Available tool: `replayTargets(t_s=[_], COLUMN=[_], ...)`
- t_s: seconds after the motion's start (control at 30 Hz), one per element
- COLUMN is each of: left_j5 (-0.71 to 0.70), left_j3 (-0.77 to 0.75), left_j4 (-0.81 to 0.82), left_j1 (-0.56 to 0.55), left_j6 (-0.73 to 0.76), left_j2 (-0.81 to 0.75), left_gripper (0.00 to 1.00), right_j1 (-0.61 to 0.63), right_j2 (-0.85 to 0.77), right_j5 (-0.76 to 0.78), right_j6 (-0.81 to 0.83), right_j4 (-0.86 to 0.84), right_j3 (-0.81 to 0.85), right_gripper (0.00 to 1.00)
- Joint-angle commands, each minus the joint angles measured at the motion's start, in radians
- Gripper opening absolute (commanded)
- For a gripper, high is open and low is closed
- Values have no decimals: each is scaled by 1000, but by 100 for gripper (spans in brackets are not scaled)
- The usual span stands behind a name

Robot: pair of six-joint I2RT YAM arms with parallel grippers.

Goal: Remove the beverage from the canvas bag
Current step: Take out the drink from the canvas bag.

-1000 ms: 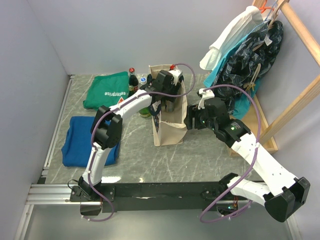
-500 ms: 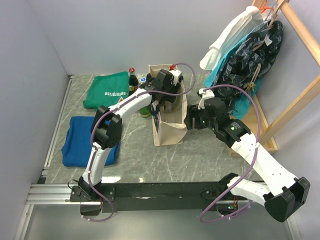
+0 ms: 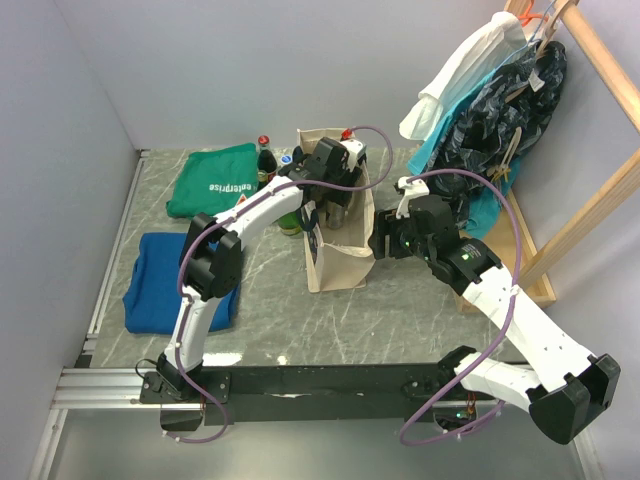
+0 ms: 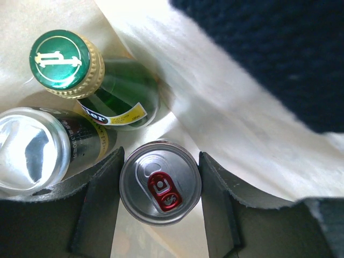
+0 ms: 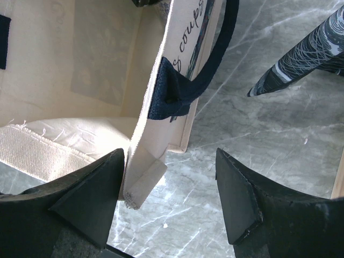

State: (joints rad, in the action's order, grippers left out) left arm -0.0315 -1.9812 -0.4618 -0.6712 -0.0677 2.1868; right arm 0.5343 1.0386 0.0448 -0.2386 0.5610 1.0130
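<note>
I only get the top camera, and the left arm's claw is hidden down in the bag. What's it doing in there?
Observer: The left claw has one finger touching each side of a silver can with a red tab.
Operator: Any other drinks in there?
Observer: Yes, a green bottle with a green cap and a second can stand beside it.
Operator: And the right claw?
Observer: The right claw is open, with the canvas bag side wall between its fingers.

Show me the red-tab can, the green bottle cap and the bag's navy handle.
red-tab can (image 4: 160, 183): left wrist view, on its silver lid.
green bottle cap (image 4: 59, 58): left wrist view, on the gold emblem.
navy handle (image 5: 169, 91): right wrist view, on its stitched end.
</note>
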Motion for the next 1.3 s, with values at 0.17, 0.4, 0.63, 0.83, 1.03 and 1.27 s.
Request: replayTargets(t_s=[0.17, 0.4, 0.63, 0.83, 1.03, 1.27], left_j5=[-22, -12, 18, 24, 22, 70], left_j3=[-70, -77, -103, -105, -108, -125], left_j4=[37, 34, 6, -5, -15, -43], left_j1=[-14, -18, -18, -19, -19, -21], left_j6=[29, 42, 48, 52, 55, 57], left_j2=[-136, -167, -191, -217, -240, -265], left_gripper=[1, 1, 1, 1, 1, 1], right_j1=[7, 6, 7, 6, 7, 7], right_j2=[0, 5, 1, 1, -2, -8], right_j5=[17, 17, 21, 18, 17, 17], right_j6=[-2, -4, -4, -7, -10, -10], right_j4=[-19, -26, -21, -23, -19, -16], right_j3=[3, 1, -1, 1, 1, -1], right_gripper=[75, 75, 75, 75, 74, 74])
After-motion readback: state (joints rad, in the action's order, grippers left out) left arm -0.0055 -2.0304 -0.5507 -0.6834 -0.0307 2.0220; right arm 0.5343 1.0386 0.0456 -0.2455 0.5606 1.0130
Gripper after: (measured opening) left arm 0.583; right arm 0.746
